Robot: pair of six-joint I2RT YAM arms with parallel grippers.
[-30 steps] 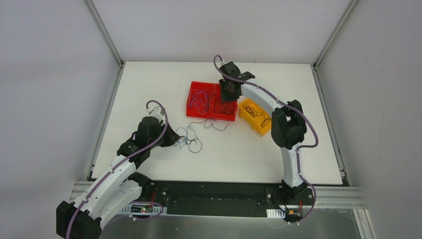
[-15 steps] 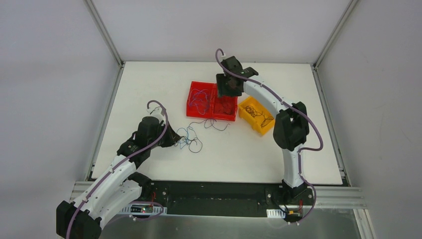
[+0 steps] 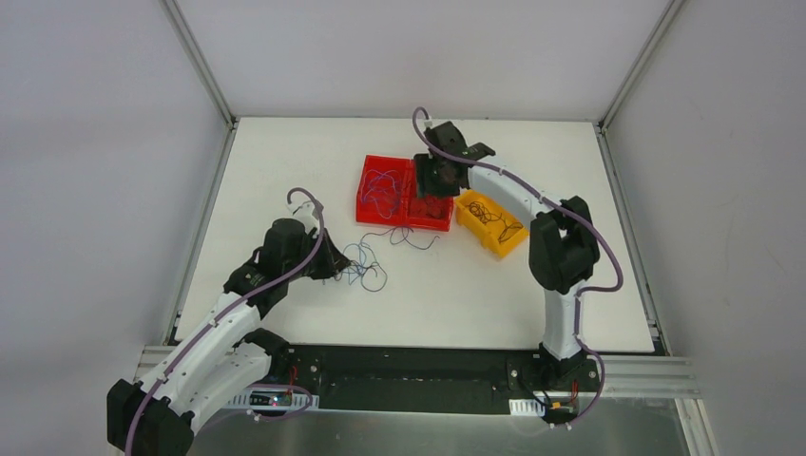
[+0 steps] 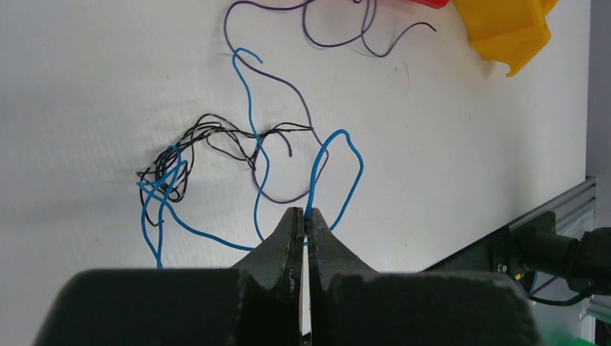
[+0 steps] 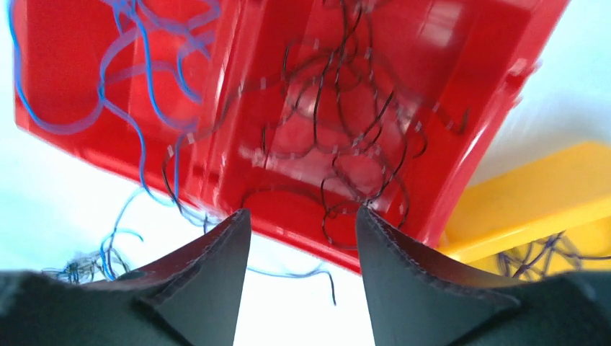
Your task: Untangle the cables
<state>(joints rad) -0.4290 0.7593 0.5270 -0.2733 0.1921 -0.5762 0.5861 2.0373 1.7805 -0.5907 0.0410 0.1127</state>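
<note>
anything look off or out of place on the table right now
The yellow bin sits skewed beside the squarely set red bin. Loose purple cables sprawl on the table just before the red bin; a knot of blue and black cables lies outside any bin, its blue cable pinched in the left gripper.

This is looking like a robotics lab, set up as an enclosed test cell. Plain grey panels [image 3: 95, 190] are walling in a white table [image 3: 285, 180] on the left, right and far sides, with bare aluminium posts [image 3: 198, 59] running up at the far corners. A left arm [image 3: 219, 332] and a right arm [image 3: 561, 285], both white, are sitting bolted to a black plate [image 3: 418, 366] by an aluminium rail [image 3: 646, 377] at the near edge, where a small circuit board [image 3: 276, 402] is showing a red light. A red bin [image 3: 365, 211], a yellow bin [image 3: 468, 220] and loose cables [image 4: 167, 173] are lying on the table.
</note>
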